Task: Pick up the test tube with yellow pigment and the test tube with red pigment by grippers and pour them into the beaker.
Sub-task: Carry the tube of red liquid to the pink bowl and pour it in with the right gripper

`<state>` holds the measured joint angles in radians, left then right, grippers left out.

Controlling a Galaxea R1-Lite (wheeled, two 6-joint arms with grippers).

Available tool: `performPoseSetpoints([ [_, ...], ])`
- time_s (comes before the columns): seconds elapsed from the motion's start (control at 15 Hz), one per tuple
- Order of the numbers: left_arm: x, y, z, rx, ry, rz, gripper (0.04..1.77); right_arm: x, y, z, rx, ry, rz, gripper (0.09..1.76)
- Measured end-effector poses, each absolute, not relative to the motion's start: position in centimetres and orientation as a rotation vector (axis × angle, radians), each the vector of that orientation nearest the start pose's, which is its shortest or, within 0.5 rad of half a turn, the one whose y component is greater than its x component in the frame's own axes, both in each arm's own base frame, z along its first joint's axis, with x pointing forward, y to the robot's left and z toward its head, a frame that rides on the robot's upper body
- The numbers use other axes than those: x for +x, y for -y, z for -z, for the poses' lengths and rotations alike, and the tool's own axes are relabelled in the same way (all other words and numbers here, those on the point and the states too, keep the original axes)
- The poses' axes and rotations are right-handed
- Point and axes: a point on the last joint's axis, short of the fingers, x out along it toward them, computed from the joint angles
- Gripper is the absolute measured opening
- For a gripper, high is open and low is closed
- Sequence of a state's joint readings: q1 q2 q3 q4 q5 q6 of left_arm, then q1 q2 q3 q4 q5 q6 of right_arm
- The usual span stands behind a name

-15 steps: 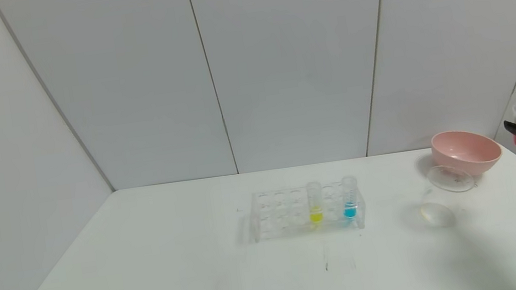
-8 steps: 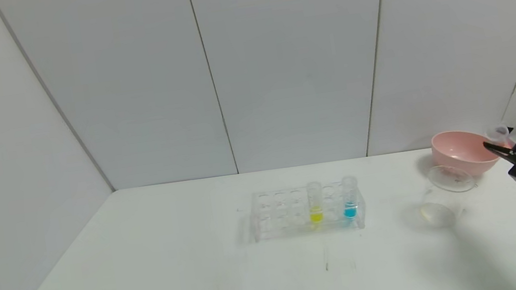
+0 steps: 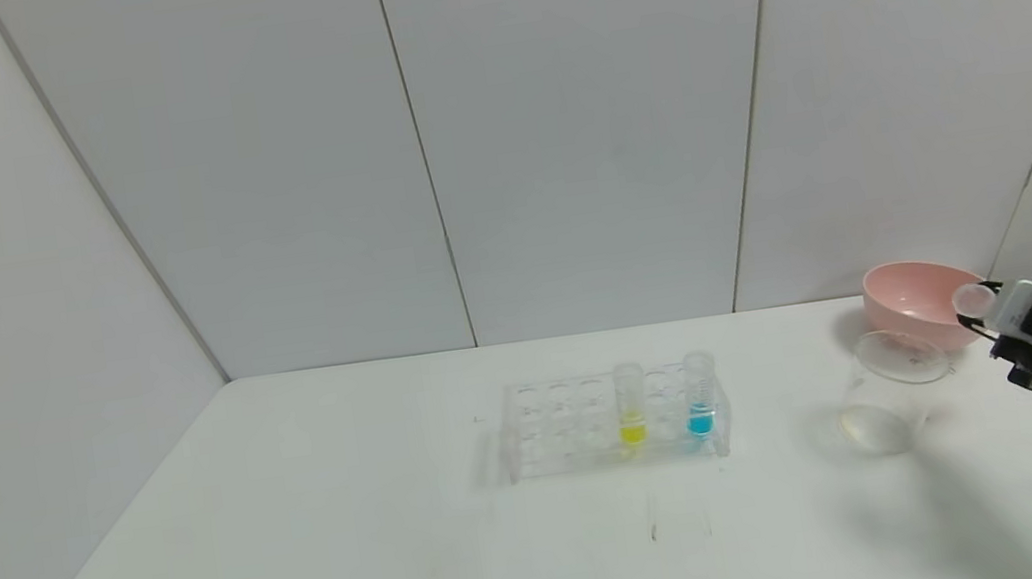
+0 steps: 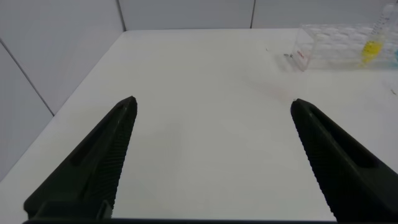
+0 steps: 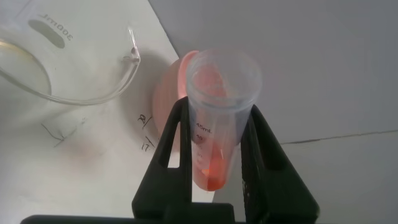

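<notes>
We see the right hand [image 3: 974,318] clamped on the test tube with red pigment [image 5: 219,118], tilted beside the beaker [image 3: 885,399], near the pink bowl [image 3: 922,301]. The right wrist view shows red-orange liquid running along the tube's wall; the head view shows only its open mouth. The test tube with yellow pigment [image 3: 629,405] and a blue-liquid tube [image 3: 699,395] stand in the clear rack [image 3: 555,425] on the worktop [image 3: 312,560]. Only the left wrist view shows the left hand [image 4: 211,162], fingers apart above the worktop.
</notes>
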<state>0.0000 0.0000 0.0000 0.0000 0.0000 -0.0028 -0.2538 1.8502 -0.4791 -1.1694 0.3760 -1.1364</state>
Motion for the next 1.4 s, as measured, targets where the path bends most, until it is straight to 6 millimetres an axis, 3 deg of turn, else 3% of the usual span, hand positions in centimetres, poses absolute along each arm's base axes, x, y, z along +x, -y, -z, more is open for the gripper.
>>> performPoseSetpoints([
  [0.8, -2.3, 0.0, -7.5, -0.003, 0.0, 0.0, 1.76, 29.6, 5.8, -11.5, -1.414, -0.096, -0.177, 0.51],
  [1.07, -2.3, 0.0, -7.5, -0.003, 0.0, 0.0, 1.76, 30.1, 4.3, -11.7, -1.456, -0.078, -0.182, 0.51],
  [1.4, -2.3, 0.0, -7.5, -0.003, 0.0, 0.0, 1.76, 30.0, 4.1, -11.5, -1.522, -0.122, -0.15, 0.51],
])
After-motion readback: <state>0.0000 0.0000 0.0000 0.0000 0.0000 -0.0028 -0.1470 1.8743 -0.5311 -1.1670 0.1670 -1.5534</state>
